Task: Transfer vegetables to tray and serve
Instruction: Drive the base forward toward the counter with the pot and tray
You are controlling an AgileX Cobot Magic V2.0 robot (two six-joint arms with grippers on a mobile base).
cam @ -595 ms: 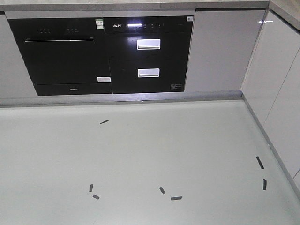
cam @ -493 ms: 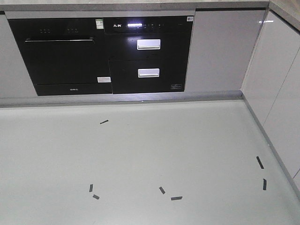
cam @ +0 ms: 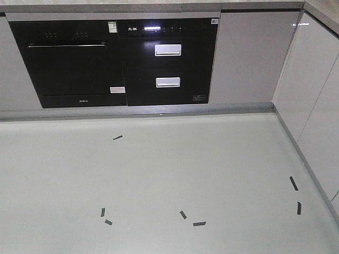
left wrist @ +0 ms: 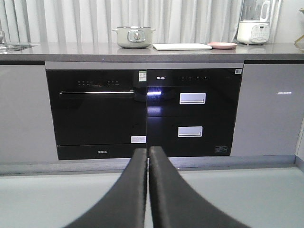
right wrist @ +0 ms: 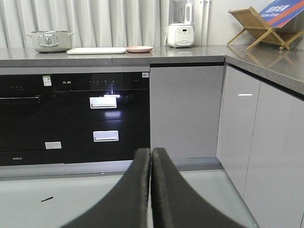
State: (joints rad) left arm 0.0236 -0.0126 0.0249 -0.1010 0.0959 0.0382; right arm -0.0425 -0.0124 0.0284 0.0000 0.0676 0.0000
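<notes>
black left hand point(left wrist: 147, 151) closed, held level, right hand point(right wrist: 151, 151) likewise

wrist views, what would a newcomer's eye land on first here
The black built-in appliances under the grey counter dominate, with the left gripper and right gripper at the bottom centre of each wrist view, fingers shut together and empty. On the counter sit a pale pot, the cream tray and a pink plate, left to right.
</notes>
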